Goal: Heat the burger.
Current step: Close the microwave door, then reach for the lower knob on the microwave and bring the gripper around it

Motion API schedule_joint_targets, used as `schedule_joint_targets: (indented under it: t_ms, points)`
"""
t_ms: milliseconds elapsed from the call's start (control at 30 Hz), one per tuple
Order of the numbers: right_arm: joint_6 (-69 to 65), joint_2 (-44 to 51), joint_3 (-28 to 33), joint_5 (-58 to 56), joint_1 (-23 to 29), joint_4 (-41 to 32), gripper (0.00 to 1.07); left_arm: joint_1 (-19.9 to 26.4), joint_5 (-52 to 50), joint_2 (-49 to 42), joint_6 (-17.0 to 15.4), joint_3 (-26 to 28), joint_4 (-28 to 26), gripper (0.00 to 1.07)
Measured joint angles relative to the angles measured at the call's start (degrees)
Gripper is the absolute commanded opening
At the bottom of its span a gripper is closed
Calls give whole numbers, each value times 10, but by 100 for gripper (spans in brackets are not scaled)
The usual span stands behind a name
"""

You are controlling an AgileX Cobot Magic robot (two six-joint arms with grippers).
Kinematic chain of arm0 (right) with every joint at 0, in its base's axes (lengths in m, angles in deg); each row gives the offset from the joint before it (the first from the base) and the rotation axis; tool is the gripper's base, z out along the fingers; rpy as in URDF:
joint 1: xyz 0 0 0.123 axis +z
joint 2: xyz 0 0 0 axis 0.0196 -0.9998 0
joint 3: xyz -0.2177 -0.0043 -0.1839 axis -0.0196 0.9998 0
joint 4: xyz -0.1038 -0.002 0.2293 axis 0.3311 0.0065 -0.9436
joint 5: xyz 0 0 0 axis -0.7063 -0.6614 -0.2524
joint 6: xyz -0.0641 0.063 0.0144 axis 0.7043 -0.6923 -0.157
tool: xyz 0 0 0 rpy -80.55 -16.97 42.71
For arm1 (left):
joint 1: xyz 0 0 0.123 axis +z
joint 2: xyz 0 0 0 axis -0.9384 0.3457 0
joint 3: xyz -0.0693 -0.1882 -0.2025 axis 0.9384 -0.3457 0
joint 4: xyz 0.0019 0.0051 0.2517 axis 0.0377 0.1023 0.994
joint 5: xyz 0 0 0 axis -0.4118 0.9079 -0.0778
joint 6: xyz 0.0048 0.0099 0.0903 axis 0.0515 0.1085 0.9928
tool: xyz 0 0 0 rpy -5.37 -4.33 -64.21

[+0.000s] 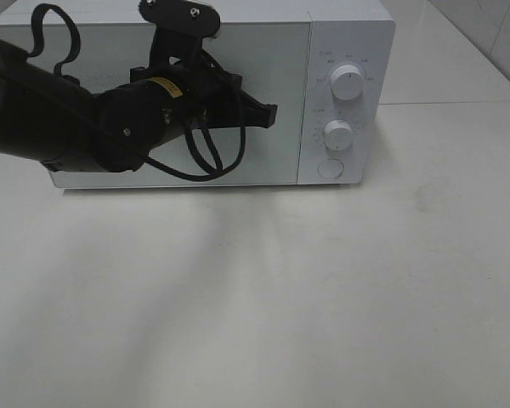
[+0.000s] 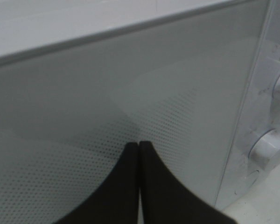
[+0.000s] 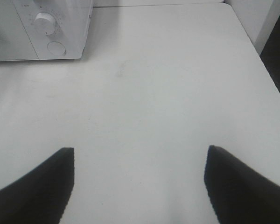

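Left fingers (image 2: pixel 121 191), pressed together, aim at the microwave door (image 1: pixel 276 59) in the upper centre; right fingers (image 3: pixel 37 186) spread over the desk (image 1: pixel 323 297). Closed tips may skid off the smooth door.

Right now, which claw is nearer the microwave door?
Left. The left claw, shut, sits right in front of the door; the right claw, open, is over the table, well away.

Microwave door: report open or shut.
Shut. The microwave door lies flush with the control panel, no gap showing; the shut left gripper points at it.
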Motion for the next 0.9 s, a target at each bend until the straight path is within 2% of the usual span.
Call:
schedule_joint_targets:
  t_ms: [300, 500, 600, 633, 667, 700, 733, 767, 800, 833, 867, 900]
  points:
    - [0, 0, 0, 0, 0, 0, 74, 2, 60, -12, 15, 11, -18, 0]
    - [0, 0, 0, 0, 0, 0, 74, 11, 74, -56, 16, -32, -36, 0]
    - [0, 0, 0, 0, 0, 0, 74, 5, 115, -95, 16, -63, -40, 1]
    - [0, 0, 0, 0, 0, 0, 74, 3, 134, -104, 16, -69, -40, 13]
    - [0, 0, 0, 0, 0, 0, 74, 3, 134, -104, 16, -69, -40, 13]
    - [0, 0, 0, 0, 0, 0, 74, 0, 181, -124, 16, -80, -41, 35]
    - [0, 0, 0, 0, 0, 0, 74, -1, 202, -132, 16, -84, -41, 53]
    - [0, 0, 0, 0, 0, 0, 74, -1, 202, -132, 16, -84, -41, 53]
    - [0, 0, 0, 0, 0, 0, 74, -1, 249, -149, 16, -92, -41, 92]
    - [0, 0, 0, 0, 0, 0, 74, -1, 268, -155, 16, -96, -41, 102]
    - [0, 0, 0, 0, 0, 0, 74, -1, 268, -155, 16, -96, -41, 102]
    - [0, 0, 0, 0, 0, 0, 74, -1, 317, -168, 16, -101, -41, 99]
